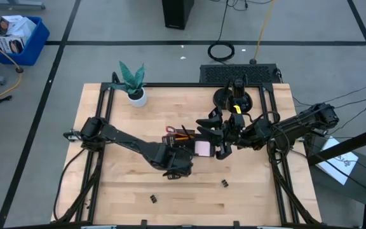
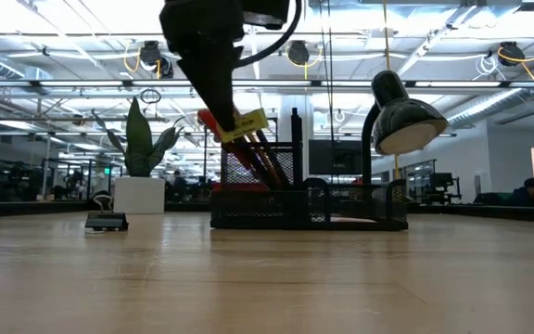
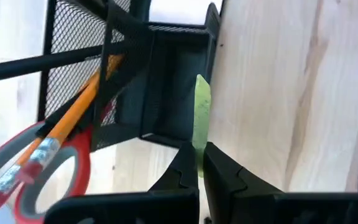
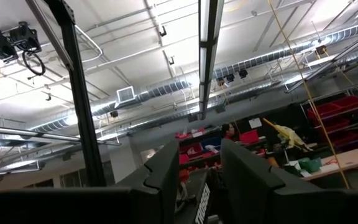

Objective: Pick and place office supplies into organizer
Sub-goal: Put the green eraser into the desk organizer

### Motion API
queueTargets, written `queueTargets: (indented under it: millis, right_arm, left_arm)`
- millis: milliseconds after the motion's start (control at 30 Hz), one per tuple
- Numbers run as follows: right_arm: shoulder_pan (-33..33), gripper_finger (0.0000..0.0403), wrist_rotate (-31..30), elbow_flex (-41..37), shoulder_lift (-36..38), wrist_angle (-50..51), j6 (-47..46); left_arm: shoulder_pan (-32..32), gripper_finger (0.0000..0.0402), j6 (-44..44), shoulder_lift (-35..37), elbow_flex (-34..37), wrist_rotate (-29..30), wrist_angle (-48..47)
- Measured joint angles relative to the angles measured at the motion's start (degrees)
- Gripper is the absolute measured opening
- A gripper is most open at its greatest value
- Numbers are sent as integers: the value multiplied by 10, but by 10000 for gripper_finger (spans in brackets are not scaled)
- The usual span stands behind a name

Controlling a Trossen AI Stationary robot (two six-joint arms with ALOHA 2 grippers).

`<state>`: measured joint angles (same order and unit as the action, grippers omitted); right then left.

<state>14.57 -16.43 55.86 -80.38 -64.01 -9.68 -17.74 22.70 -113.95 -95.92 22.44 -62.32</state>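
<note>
the left gripper (image 3: pixel 199 171) is clamped shut on the yellow-green piece (image 3: pixel 202 115). its long axis is pointed ahead at the organizer (image 3: pixel 166 93), just beyond.

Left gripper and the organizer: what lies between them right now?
In the left wrist view, only the yellow-green strip pinched in the left gripper spans that stretch, reaching toward the black mesh organizer.

Illumination is bright and even from overhead ceiling strip lights (image 4: pixel 207 56), which glare in the low and right wrist views, while the table (image 1: pixel 246 191) shows only soft shadows and the left wrist view is washed out and blurred at close range.
</note>
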Motion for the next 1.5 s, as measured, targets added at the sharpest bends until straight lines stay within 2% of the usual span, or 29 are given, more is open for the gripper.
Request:
queueTargets:
  millis: [200, 433, 600, 833, 1100, 1233, 1500]
  right_arm:
    - [1, 109, 2, 0, 6, -6, 0]
    - [2, 109, 2, 0, 6, -4, -1]
    - [5, 109, 2, 0, 6, -3, 0]
    - [5, 109, 2, 0, 6, 10, -1]
    - [5, 109, 2, 0, 6, 13, 0]
    - [5, 109, 2, 0, 6, 15, 1]
    - [5, 109, 2, 0, 6, 17, 1]
  left_arm:
    - [-25, 0, 11, 0, 0, 33, -2]
    - [-53, 0, -1, -19, 0, 40, 28]
    - [-46, 0, -2, -52, 0, 43, 29]
    - [-33, 0, 14, -59, -2, 88, 22]
    - [-18, 0, -71, -64, -6, 103, -1]
    - [-14, 0, -91, -64, -6, 81, -12]
    - [-9, 0, -137, -66, -6, 76, -2]
